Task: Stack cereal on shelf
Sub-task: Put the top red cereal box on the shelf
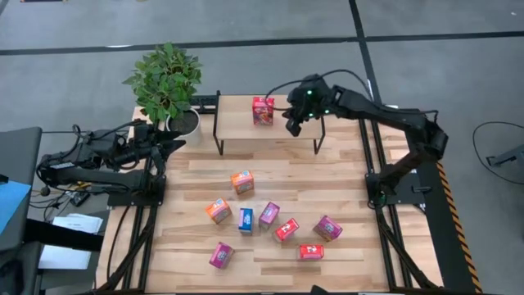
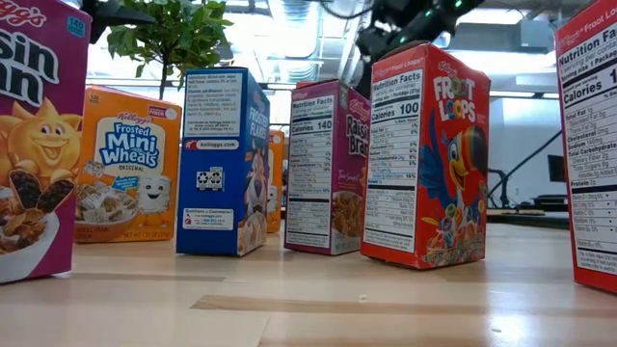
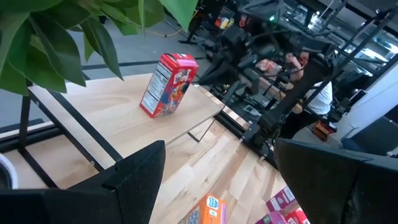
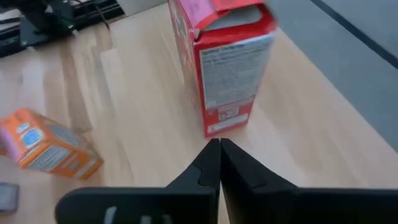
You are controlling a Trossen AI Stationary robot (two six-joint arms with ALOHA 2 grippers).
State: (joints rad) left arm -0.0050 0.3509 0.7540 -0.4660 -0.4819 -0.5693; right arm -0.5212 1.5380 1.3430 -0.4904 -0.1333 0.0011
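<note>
We see the right tool [image 1: 294, 124] closed and empty over the low light-wood shelf [image 1: 237, 123], just beside the upright red cardboard cereal box [image 1: 263, 111]. The remaining boxes lie on the desk [image 1: 344, 176] toward the front; the left tool [image 1: 164, 147] gapes idle.

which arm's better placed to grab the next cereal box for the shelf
Probably the right. Its gripper, closed, hangs by the shelf beside the red box standing there, and the desk boxes lie below it. The left gripper waits near the plant.
</note>
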